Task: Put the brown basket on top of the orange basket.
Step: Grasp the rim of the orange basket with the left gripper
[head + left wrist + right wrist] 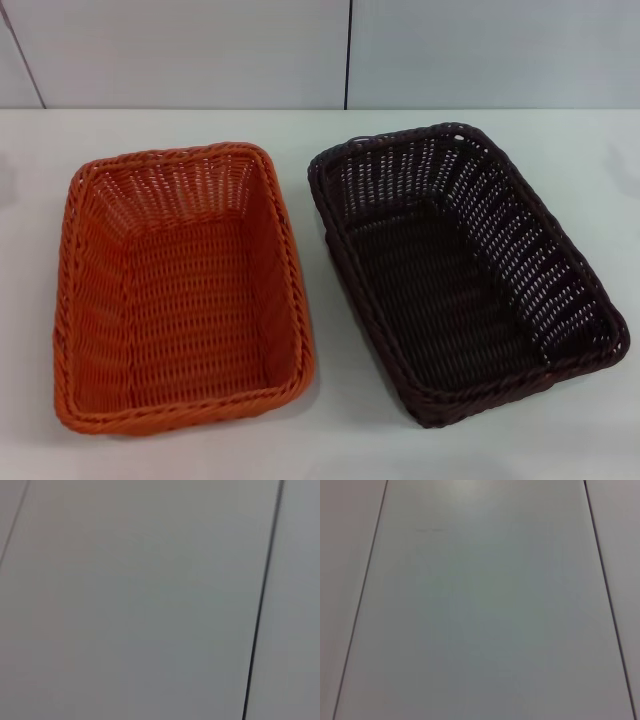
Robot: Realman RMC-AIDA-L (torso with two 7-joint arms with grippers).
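The orange basket [180, 290] and brown basket [465, 270] are being shown side by side, apart, on the white surface [320, 440]; no arm or fingers are being shown, so their state cannot be told.

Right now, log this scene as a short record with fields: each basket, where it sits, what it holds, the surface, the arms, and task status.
orange basket: rectangular bright orange woven wicker basket, on the robot's left, upright, nothing inside
brown basket: rectangular dark brown woven wicker basket, on the robot's right, upright, nothing inside
relation: side by side, a narrow gap between them, not stacked
surface: white table
background: pale panelled wall
arms: neither gripper in view; both wrist views show only pale panels with dark seams
task status: stacking not yet begun
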